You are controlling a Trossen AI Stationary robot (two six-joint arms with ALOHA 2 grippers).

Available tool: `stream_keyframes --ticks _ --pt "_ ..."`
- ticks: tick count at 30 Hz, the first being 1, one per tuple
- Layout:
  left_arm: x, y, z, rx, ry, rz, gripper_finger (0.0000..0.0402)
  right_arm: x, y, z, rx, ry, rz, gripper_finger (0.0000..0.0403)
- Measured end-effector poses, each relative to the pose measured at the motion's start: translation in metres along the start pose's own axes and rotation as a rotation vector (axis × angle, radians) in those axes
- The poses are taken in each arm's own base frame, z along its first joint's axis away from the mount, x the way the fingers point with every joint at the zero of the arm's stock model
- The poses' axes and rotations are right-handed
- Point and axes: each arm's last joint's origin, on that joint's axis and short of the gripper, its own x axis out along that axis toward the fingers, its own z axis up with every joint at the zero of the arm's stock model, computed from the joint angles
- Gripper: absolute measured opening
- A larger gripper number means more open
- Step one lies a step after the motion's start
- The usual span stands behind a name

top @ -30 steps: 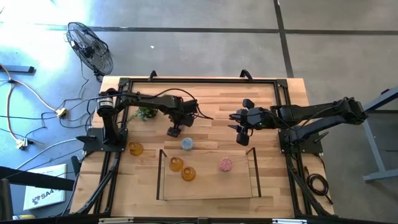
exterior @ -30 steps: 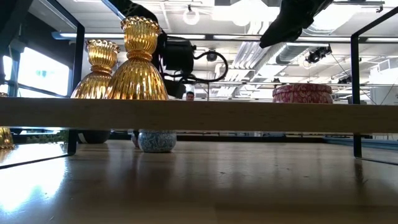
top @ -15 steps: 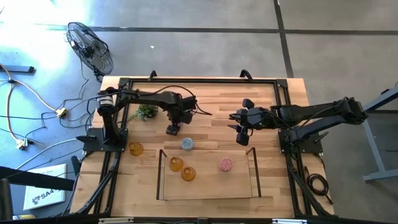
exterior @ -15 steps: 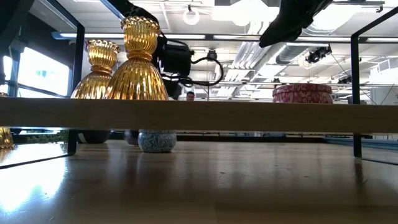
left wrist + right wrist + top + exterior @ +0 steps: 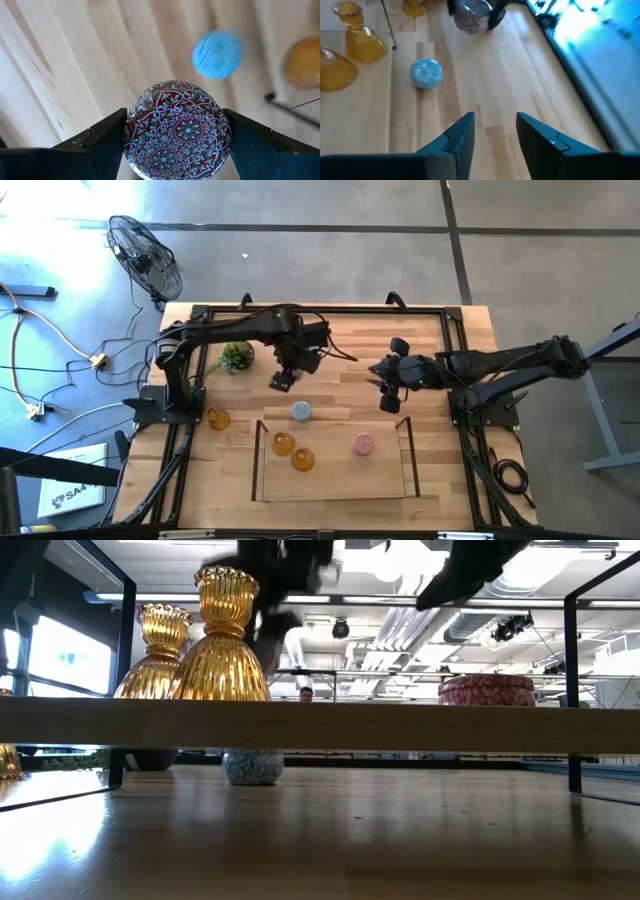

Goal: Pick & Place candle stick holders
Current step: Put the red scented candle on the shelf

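Left pincer [image 5: 283, 380] is hanging above the desk [image 5: 340, 345] just left of frame centre in the high view, fingers closed on the dark red holder [image 5: 177, 130]. In the left wrist view that holder, with a red, white and blue floral pattern, is sitting squeezed between both dark fingers [image 5: 95, 145], above the bare wood.

Pale blue holder [image 5: 300, 411] is standing on the desk just below the held one in the high view, outside the upper edge of the tray [image 5: 408, 465]. It is also showing in the low view [image 5: 251, 766], behind the tray's wooden front rail.

Inside the tray: two amber holders [image 5: 283, 444] and [image 5: 303, 459] are standing close together in its left part; the pink holder [image 5: 362, 444] is standing in its right part. Third amber holder [image 5: 218, 419] is standing on the desk left of the tray. Green plant ball [image 5: 236, 357] is lying upper left on the desk.

Right pincer [image 5: 388, 385] is hovering right of frame centre in the high view, fingers [image 5: 457, 137] parted with a gap and holding nothing.
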Motion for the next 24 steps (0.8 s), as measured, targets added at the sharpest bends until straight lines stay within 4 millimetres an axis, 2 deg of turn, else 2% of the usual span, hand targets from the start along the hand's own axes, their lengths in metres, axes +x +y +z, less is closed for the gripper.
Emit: stream_keyframes --ticks 5,9,12,15,24 --pt "-0.042 -0.031 0.029 0.103 -0.180 -0.001 0.0281 -0.030 0.013 0.001 -0.043 -0.090 -0.087 0.0140" --pt "-0.049 -0.060 0.047 0.189 -0.270 -0.008 0.0281 -0.063 0.021 -0.001 -0.014 -0.187 -0.134 0.0140" --pt "-0.044 -0.076 0.057 0.229 -0.310 -0.009 0.0281 -0.083 0.025 -0.005 0.021 -0.240 -0.136 0.0140" --pt "-0.032 -0.090 0.072 0.269 -0.363 -0.003 0.0281 -0.093 0.032 -0.008 0.032 -0.268 -0.122 0.0140" --pt "0.018 -0.122 0.109 0.339 -0.362 -0.046 0.0281 -0.097 0.056 -0.014 0.044 -0.281 -0.072 0.0140"
